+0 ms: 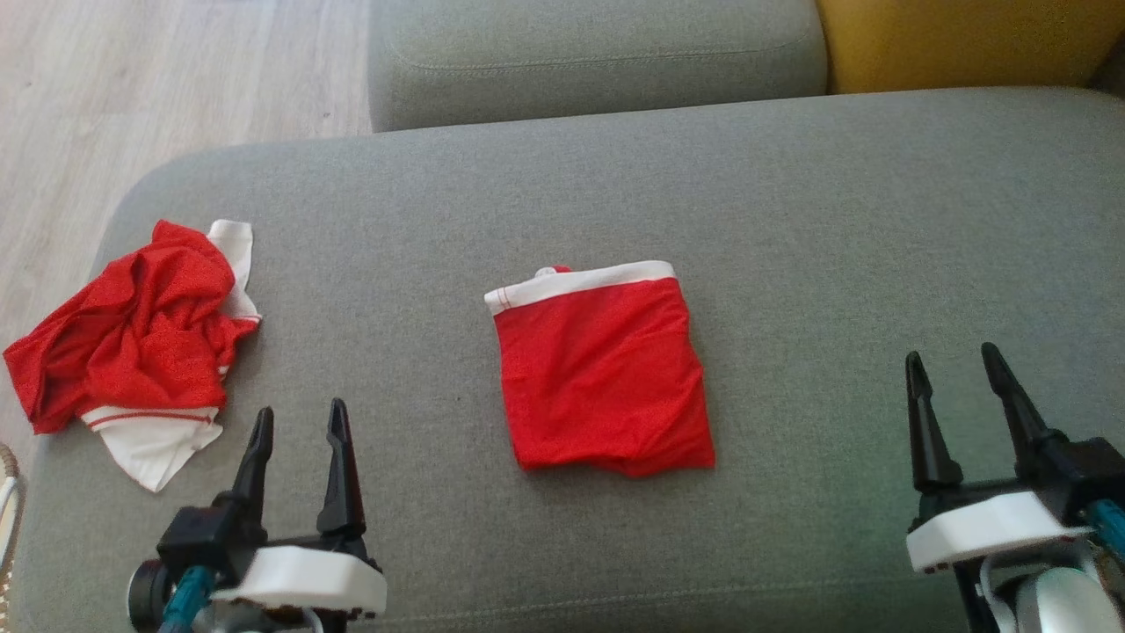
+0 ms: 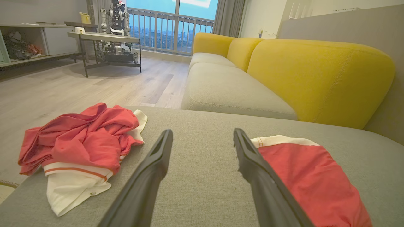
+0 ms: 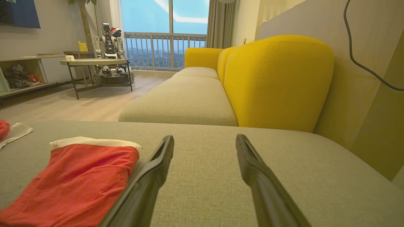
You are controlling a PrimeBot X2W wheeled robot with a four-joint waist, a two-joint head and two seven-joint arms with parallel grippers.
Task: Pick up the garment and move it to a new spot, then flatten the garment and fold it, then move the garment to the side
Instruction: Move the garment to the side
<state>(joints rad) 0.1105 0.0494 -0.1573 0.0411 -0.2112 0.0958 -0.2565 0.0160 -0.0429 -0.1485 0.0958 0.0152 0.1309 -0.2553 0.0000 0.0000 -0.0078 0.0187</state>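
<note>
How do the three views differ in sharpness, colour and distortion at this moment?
Head view: soft and slightly hazy, even light, faint shadow under the folded red garment. Left wrist view: sharper, wide-angle stretch at the edges, window bright. Right wrist view: warmer cast, yellow backrest saturated, the garment looking orange.

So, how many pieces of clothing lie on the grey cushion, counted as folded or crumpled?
Folded red garment: 1
Crumpled red and white garment: 1
Total: 2
</note>
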